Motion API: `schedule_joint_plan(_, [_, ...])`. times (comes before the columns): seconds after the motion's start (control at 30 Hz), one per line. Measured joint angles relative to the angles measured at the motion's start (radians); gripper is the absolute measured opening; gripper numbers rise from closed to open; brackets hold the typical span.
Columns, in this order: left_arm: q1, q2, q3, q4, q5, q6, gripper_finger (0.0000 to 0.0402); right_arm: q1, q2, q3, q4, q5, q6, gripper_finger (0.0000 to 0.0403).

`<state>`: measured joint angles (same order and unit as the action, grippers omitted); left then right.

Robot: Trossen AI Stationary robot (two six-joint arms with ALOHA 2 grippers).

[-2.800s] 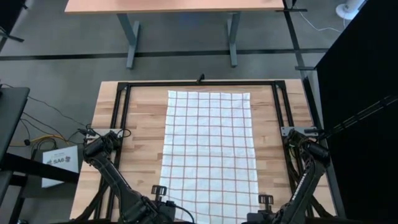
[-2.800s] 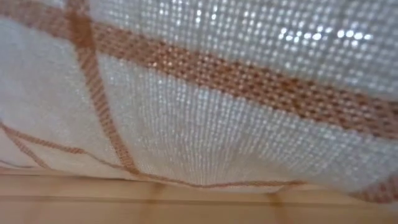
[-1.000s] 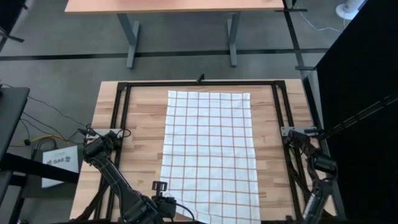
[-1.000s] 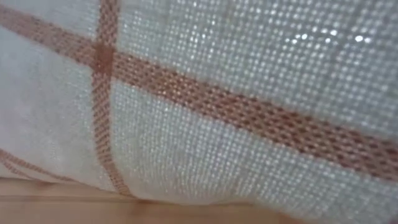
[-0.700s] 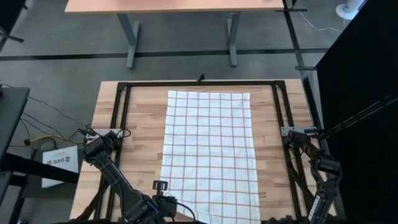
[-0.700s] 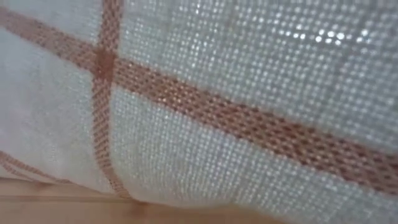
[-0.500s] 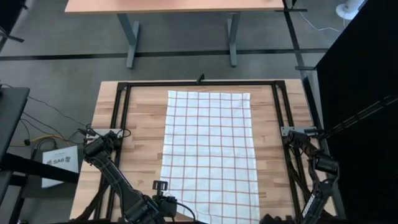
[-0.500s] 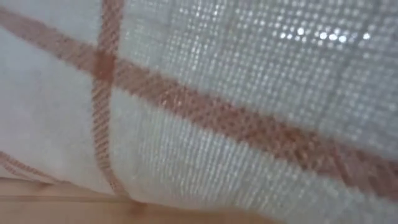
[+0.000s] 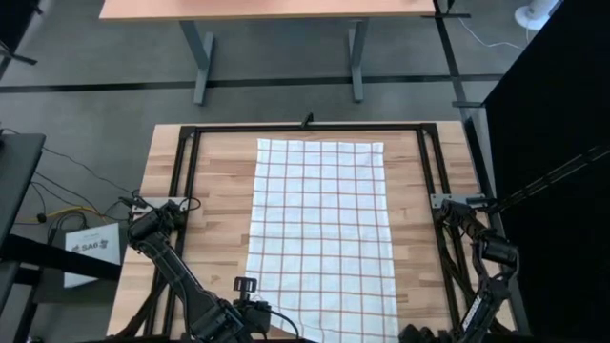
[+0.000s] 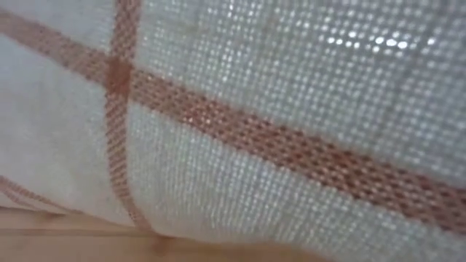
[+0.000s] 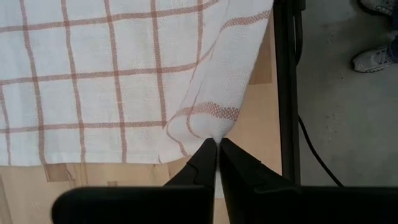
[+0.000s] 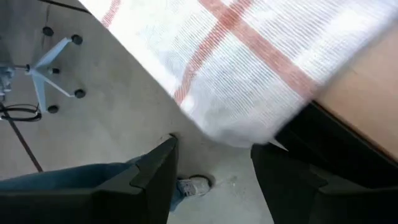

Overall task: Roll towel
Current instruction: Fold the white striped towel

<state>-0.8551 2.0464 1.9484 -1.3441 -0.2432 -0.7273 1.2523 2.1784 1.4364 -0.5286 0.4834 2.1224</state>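
1. The towel [image 9: 320,238], a large thin white cloth with a grid of thin reddish-brown lines, lay spread flat and lengthwise down the middle of the light wooden table [image 9: 214,210], inside the black metal frame [image 9: 187,162] that borders the tabletop.
2. I saw its far edge lying straight near the far bar of the frame, while its near end ran out of the high view at the bottom.
3. In the low view the weave of the towel [image 10: 240,124] filled almost the whole picture, with only a strip of wood showing beneath it.
4. The left gripper [image 11: 217,146] sat at the towel's near left corner, and I saw its two dark fingers pressed together on a pinched, raised fold of the cloth [image 11: 208,115] by the table's edge.
5. The right gripper [image 12: 211,165] was off the near right corner, its fingers spread apart with nothing between them; a loose corner of the towel [image 12: 249,68] hung over the table's edge just ahead of it.
6. Past that gripper I could see grey floor, the base of a wheeled chair [image 12: 53,62], and a person's blue-trousered leg [image 12: 68,177] and shoe [image 12: 194,185].
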Motion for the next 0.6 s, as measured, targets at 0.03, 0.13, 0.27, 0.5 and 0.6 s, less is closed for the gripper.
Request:
schedule_joint_plan(0.03, [0.0, 0.0, 0.0, 0.0, 0.0, 0.0, 0.0, -0.002, 0.0, 0.0, 0.0, 0.007, 0.002, 0.0181])
schedule_joint_plan(0.13, [0.0, 0.0, 0.0, 0.0, 0.0, 0.006, 0.0, -0.006, 0.001, -0.001, -0.003, 0.047, 0.002, 0.0155])
schedule_joint_plan(0.27, [0.0, 0.0, 0.0, 0.0, 0.0, 0.007, 0.0, -0.017, 0.001, 0.001, 0.012, 0.08, -0.004, 0.0107])
schedule_joint_plan(0.5, [0.0, 0.0, 0.0, 0.0, 0.0, 0.007, 0.0, -0.02, 0.003, 0.008, 0.064, 0.159, -0.026, 0.0017])
schedule_joint_plan(0.6, [0.0, 0.0, 0.0, 0.0, 0.0, 0.006, 0.0, -0.02, 0.003, 0.033, 0.073, 0.165, -0.045, 0.0004])
